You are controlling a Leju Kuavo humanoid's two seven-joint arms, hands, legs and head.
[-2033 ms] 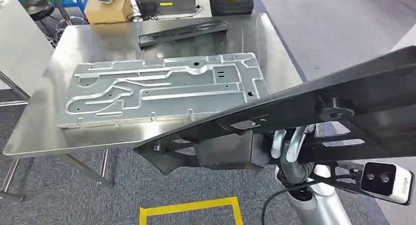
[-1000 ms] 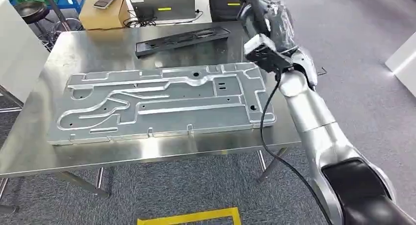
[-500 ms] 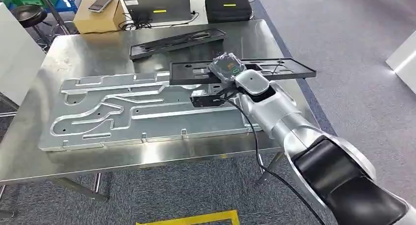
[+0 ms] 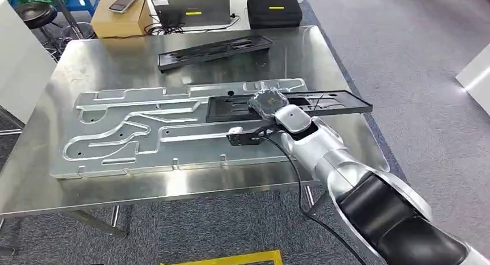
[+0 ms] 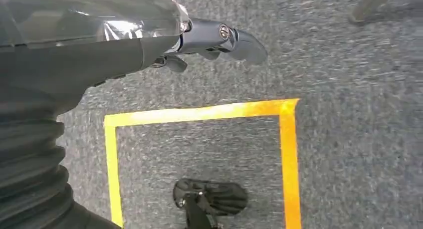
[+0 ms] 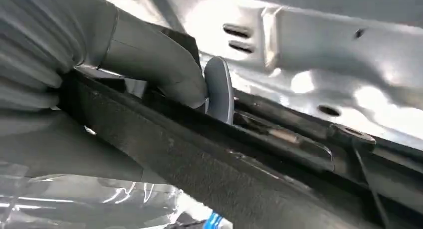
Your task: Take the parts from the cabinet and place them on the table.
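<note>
The right hand [image 4: 267, 103] grips a long black part [image 4: 323, 101] at centre frame, over the right end of the grey machined plate [image 4: 144, 132] on the steel table [image 4: 173, 187], while the left hand [image 5: 209, 39] hangs empty, fingers loosely extended, above carpet.

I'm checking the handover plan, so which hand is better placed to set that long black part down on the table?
Right. The right hand already grips the long black part over the silver plate on the table. The left hand hangs over the floor, holding nothing.
</note>
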